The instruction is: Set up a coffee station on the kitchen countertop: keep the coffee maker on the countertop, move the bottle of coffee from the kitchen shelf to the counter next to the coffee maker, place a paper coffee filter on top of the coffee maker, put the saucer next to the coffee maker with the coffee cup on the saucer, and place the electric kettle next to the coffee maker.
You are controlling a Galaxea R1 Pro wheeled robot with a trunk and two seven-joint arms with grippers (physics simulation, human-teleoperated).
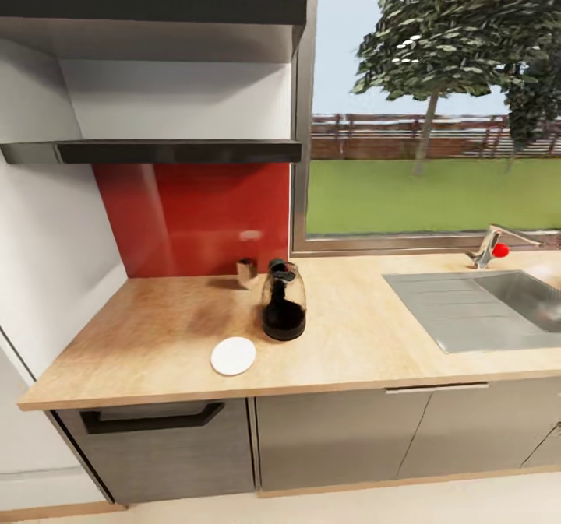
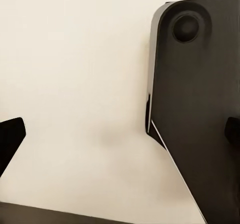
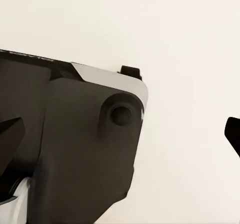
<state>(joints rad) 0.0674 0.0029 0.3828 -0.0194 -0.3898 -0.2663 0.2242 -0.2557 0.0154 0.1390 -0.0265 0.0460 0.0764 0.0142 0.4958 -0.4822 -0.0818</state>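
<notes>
On the wooden countertop [image 1: 156,337] stands a glass vessel [image 1: 283,303] with a black top and dark contents; I cannot tell whether it is the coffee maker or the coffee bottle. A flat white round disc [image 1: 233,355], like a saucer, lies just in front of it to the left. A small metallic cup [image 1: 247,272] sits behind it against the red backsplash. My left gripper [image 2: 120,134] and right gripper [image 3: 122,136] hang open over pale floor beside dark parts of my own body, with nothing between the fingers.
Two dark wall shelves [image 1: 156,150] hang above the counter's left part, with nothing seen on them. A steel sink [image 1: 483,306] with a faucet [image 1: 489,247] takes up the right side under a window. Cabinet fronts and a drawer handle [image 1: 152,419] lie below the counter edge.
</notes>
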